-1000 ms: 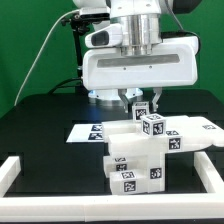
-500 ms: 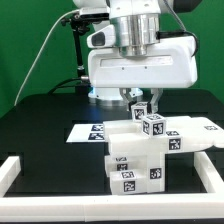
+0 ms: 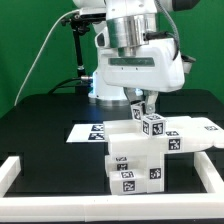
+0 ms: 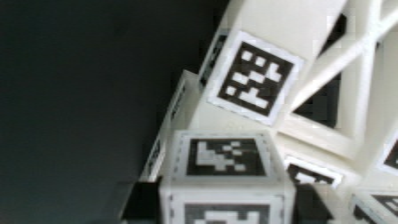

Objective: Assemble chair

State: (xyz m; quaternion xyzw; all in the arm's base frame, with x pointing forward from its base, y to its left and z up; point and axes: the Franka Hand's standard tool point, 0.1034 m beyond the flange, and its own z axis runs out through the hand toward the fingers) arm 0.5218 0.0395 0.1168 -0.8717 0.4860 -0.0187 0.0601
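Observation:
The chair [image 3: 135, 160] stands as a stack of glossy white tagged blocks and panels near the table's front. A tagged cube end [image 3: 153, 125] sticks up from its top. Just behind it stands a short upright tagged chair part [image 3: 139, 109], and my gripper [image 3: 140, 102] comes straight down on it, jaws closed on its sides. In the wrist view that part [image 4: 222, 158] fills the space between the dark fingers [image 4: 150, 196] of my gripper [image 4: 222, 208]. A slatted panel with a large tag [image 4: 260, 72] lies beyond it.
The marker board [image 3: 86, 131] lies flat on the black table behind the chair. A white border rail [image 3: 18, 176] runs along the table's front and sides. A dark stand with cables [image 3: 79, 50] rises at the back.
The hand has turned about its vertical axis, from broadside to angled, while staying over the same spot. The gripped chair part has turned with it; the others have hardly shifted.

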